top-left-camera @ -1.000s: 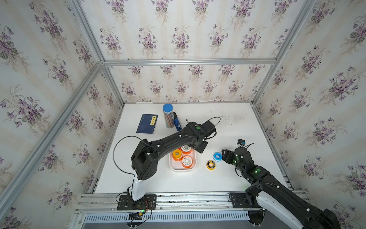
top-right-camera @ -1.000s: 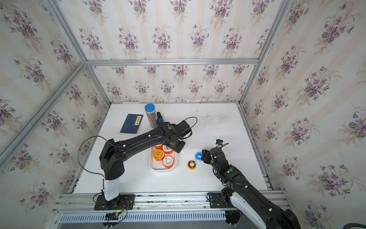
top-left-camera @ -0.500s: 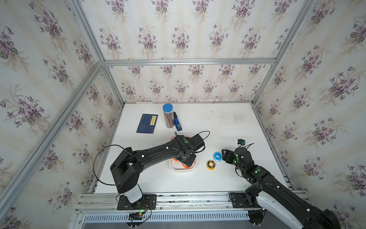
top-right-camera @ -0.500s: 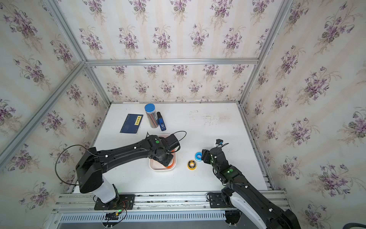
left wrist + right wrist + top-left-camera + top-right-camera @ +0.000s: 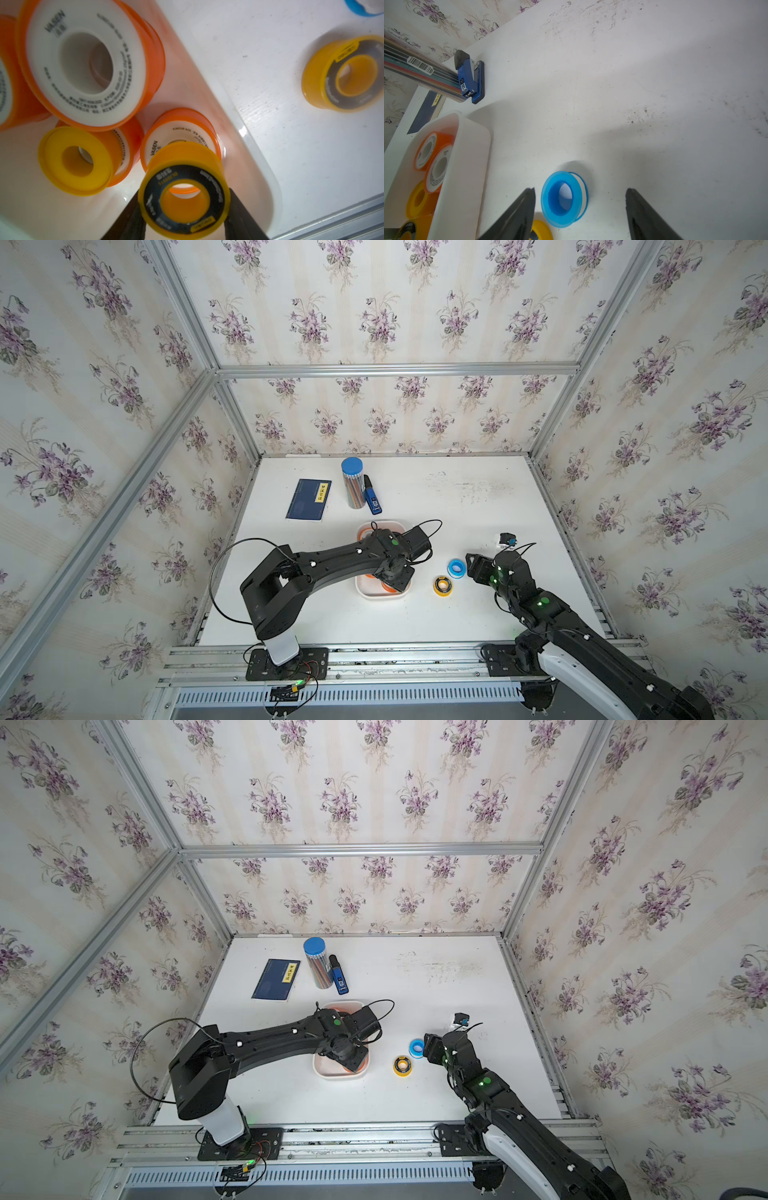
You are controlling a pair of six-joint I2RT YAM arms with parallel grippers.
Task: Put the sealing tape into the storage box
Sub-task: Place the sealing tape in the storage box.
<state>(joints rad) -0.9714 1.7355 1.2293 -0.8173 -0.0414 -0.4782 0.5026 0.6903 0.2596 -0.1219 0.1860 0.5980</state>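
I see the storage box with orange spools and a plain yellow one inside. Over the box's near end, my left gripper pinches a yellow-and-black sealing tape spool. Right of the box, my right gripper is held open above and beside a blue spool. Another yellow-and-black spool lies between the box and the blue one.

You see a white storage box, orange-and-white spools, a yellow-and-black spool, a blue spool, a dark blue booklet and cream, purple-flowered wallpaper.
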